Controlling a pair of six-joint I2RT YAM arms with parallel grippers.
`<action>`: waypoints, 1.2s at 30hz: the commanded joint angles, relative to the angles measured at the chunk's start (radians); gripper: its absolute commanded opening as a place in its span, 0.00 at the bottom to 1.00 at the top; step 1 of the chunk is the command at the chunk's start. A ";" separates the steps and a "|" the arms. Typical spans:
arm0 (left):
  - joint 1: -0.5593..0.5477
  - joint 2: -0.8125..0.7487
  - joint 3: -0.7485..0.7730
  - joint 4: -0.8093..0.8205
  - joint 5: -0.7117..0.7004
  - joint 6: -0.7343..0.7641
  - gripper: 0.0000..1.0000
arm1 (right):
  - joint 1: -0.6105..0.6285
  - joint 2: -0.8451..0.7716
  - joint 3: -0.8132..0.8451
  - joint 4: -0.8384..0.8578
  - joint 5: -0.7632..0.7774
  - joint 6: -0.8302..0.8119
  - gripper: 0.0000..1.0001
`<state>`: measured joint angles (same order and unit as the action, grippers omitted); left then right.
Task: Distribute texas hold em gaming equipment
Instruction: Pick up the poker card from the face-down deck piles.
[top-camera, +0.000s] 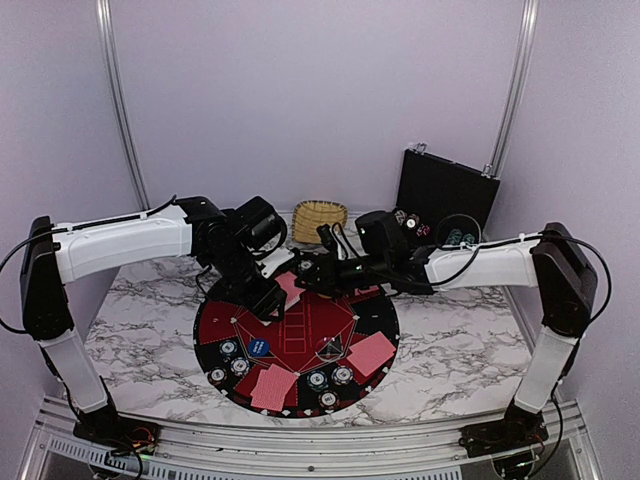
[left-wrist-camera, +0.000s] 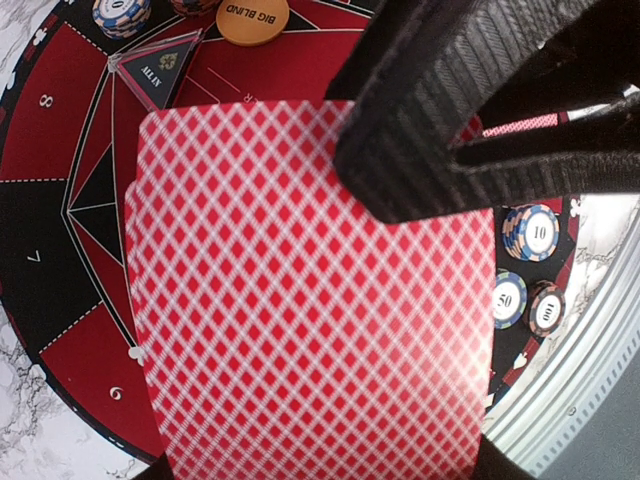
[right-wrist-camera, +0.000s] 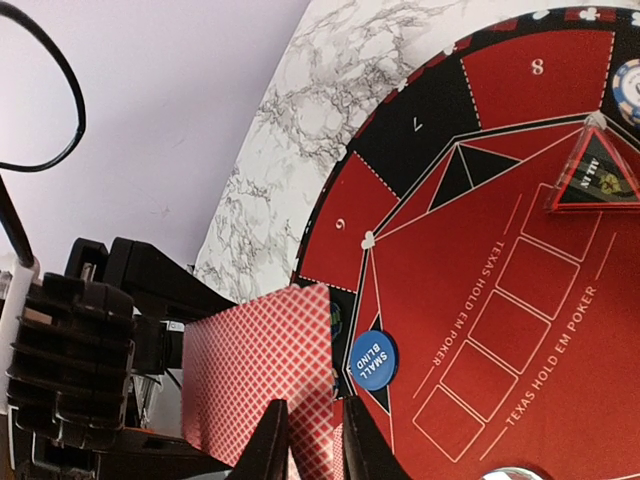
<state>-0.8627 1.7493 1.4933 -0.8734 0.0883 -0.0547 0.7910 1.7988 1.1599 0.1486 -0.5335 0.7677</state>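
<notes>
Left pincer clamps red-backed cards over the far side of the round red-and-black mat on the marble surface. Right pincer brackets a corner of those cards, jaws narrowly parted; whether it grips cannot be told. On the mat's near side, loose cards lie face down among chips and a blue disc.
</notes>
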 joint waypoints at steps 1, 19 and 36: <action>0.003 -0.039 0.016 0.008 0.008 0.011 0.47 | -0.008 -0.036 0.017 -0.014 0.011 -0.002 0.17; 0.004 -0.035 0.016 0.007 0.012 0.010 0.47 | -0.012 -0.049 0.027 -0.014 0.010 -0.004 0.07; 0.013 -0.016 -0.001 -0.012 0.009 0.000 0.47 | -0.036 -0.048 -0.034 0.087 -0.038 0.066 0.03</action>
<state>-0.8585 1.7493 1.4902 -0.8753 0.0948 -0.0555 0.7631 1.7817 1.1362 0.1944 -0.5564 0.8131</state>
